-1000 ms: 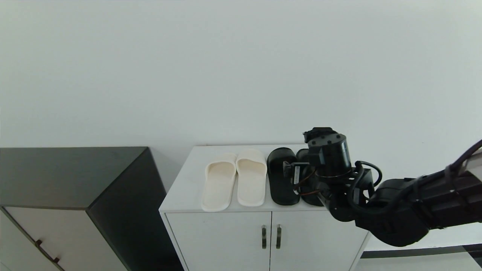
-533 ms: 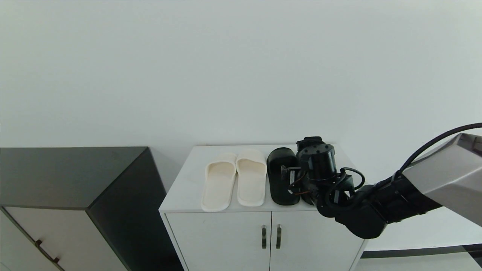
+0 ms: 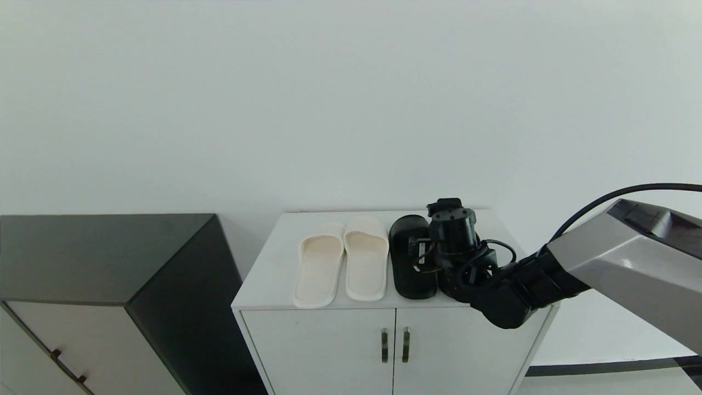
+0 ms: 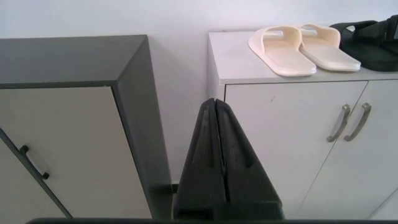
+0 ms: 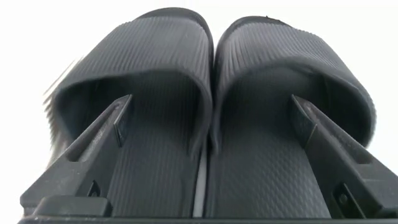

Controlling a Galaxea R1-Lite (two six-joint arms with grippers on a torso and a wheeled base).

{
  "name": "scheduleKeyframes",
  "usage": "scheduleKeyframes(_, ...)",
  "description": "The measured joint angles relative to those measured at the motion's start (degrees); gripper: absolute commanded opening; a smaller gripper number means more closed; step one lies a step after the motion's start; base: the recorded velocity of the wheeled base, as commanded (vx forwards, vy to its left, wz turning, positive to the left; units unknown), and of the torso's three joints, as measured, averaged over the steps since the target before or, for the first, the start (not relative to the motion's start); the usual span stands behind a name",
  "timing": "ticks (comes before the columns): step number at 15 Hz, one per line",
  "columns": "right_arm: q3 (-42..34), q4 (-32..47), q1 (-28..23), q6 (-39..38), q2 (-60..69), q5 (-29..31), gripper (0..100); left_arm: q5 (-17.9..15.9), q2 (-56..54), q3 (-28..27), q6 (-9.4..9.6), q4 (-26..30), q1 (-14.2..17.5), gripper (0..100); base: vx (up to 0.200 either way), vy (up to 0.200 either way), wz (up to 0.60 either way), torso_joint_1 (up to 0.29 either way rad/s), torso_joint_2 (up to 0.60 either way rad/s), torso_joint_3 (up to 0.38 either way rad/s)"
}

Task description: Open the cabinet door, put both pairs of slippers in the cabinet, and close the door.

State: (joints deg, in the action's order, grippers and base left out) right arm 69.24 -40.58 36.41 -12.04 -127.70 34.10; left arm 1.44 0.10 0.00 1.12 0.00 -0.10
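Two black slippers [image 3: 409, 258] [image 5: 155, 81] lie side by side on the right of the white cabinet's top [image 3: 274, 263], and a cream pair [image 3: 340, 262] [image 4: 305, 48] lies to their left. My right gripper [image 5: 211, 102] is open at the heel end of the black pair, with one finger [image 5: 102, 146] in each slipper under the straps. In the head view my right wrist [image 3: 452, 230] covers the right black slipper. Both cabinet doors [image 3: 329, 351] are shut, with their handles [image 3: 395, 344] in the middle. My left gripper [image 4: 214, 104] is shut on nothing, low in front of the cabinet's left side.
A dark cabinet [image 3: 109, 258] with pale drawer fronts stands to the left of the white one, with a narrow gap between them. A plain white wall runs behind both. A dark floor strip [image 3: 603, 366] shows at the lower right.
My right arm has reached forward and lower, bringing its wrist down over the black slippers. The slippers and the cabinet doors have not moved.
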Motion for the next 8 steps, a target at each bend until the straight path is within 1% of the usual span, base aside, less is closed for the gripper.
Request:
scheduleKeyframes(3,2.91,0.05,-0.94,0.09,-2.16,0.00,100,-0.05,0.00,0.00,0.00,0.00,0.00,0,0.000,0.000,0.00,0.000,0.00,0.000)
scheduleKeyframes(4,3.83,0.21,-1.22,0.12,-2.76,0.00,0,-0.02,0.00,0.00,0.02,0.00,0.00,0,0.000,0.000,0.00,0.000,0.00,0.000)
scheduleKeyframes(8,5.80,0.49,-2.22,0.55,-4.41,0.00,0,-0.02,0.00,0.00,0.02,0.00,0.00,0,0.000,0.000,0.00,0.000,0.00,0.000)
